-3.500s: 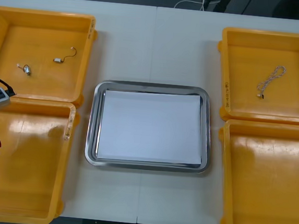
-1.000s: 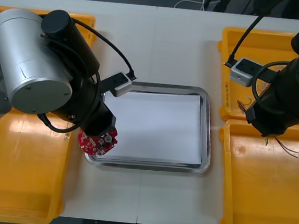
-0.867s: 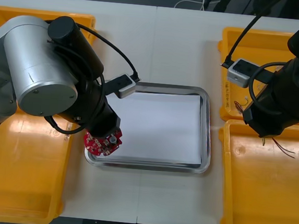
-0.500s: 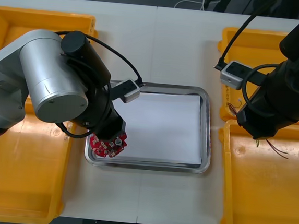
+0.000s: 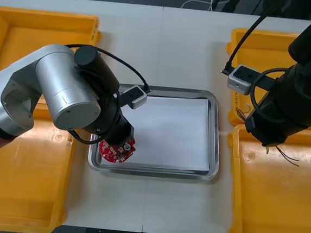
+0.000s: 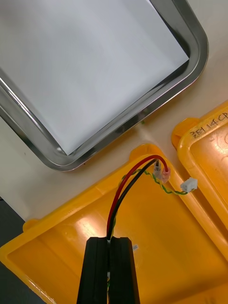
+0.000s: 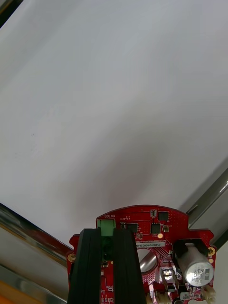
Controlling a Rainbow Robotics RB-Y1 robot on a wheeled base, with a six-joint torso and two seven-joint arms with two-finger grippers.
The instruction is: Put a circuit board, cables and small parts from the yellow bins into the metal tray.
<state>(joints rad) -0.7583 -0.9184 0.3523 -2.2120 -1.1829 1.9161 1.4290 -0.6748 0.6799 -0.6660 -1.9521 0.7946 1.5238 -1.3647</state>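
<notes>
My left gripper (image 7: 108, 237), clamped on the red circuit board (image 5: 118, 149), has carried it in past the left rim to the near-left corner of the metal tray (image 5: 213, 138), so I judge release is close. My right gripper (image 6: 109, 242), pinched on a cable (image 6: 124, 185), has edged left and hangs over the near right yellow bin (image 5: 277, 214), just right of the tray.

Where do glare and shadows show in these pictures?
Front view: glare on the near right yellow bin. Left wrist view: soft shadow on the white lining beyond the red circuit board held by the left gripper. Right wrist view: the metal tray gleams at its rim, beyond the cable in the right gripper.
</notes>
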